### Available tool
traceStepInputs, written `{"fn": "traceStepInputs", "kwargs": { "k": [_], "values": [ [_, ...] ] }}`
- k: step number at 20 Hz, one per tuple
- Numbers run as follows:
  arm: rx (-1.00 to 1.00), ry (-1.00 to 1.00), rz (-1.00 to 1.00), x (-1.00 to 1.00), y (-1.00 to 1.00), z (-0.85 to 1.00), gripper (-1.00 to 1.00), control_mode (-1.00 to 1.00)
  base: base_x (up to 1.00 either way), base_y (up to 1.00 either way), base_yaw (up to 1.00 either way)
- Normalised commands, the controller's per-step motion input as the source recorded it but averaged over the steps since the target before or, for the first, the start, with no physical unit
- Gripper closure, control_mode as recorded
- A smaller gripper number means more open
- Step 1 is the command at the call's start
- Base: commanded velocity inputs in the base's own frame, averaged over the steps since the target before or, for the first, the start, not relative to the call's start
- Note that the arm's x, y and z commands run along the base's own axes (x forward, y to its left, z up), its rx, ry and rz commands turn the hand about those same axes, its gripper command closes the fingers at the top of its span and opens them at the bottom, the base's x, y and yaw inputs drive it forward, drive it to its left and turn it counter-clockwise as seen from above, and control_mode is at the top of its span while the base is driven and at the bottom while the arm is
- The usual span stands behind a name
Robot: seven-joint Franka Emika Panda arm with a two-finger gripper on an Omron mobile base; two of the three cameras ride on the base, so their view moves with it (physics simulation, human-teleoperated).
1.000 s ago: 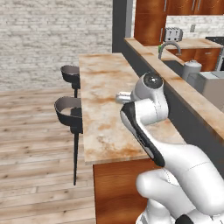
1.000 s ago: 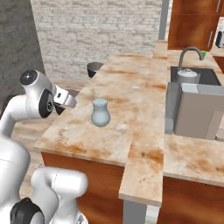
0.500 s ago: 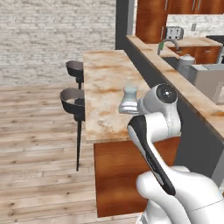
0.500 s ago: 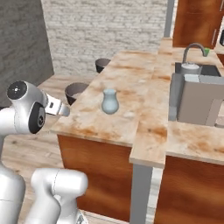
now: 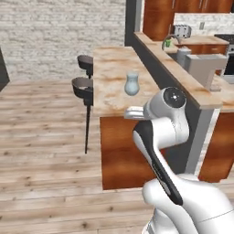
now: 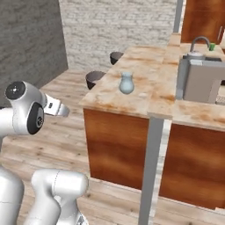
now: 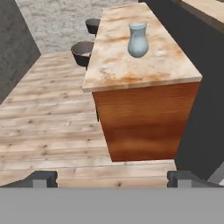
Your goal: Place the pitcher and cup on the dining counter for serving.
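- Left base view: behind arm, its left side, facing forward and down along dining counter (image 5: 109, 73)
- Right base view: behind arm, its right side, set back, facing counter end (image 6: 132, 94)
- Hand view: looks down at counter end (image 7: 131, 65) from in front
- All three share pitcher (image 5: 131, 84) and stools (image 5: 82, 87)

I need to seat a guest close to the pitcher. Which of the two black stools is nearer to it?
The nearer stool, beside the dining counter's end; the other stool stands farther along, past the pitcher.
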Motion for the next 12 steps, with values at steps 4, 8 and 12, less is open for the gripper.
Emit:
{"fn": "traceStepInputs", "kwargs": {
  "k": [4,8,12],
  "values": [
    [0.00,0.00,0.00,0.00,0.00,0.00,-1.00,1.00,-1.00,-0.55,-0.03],
    [0.00,0.00,0.00,0.00,0.00,0.00,-1.00,1.00,-0.96,-0.94,-0.11],
    [0.00,0.00,0.00,0.00,0.00,0.00,-1.00,1.00,-0.32,-1.00,-0.25]
  ]
}}
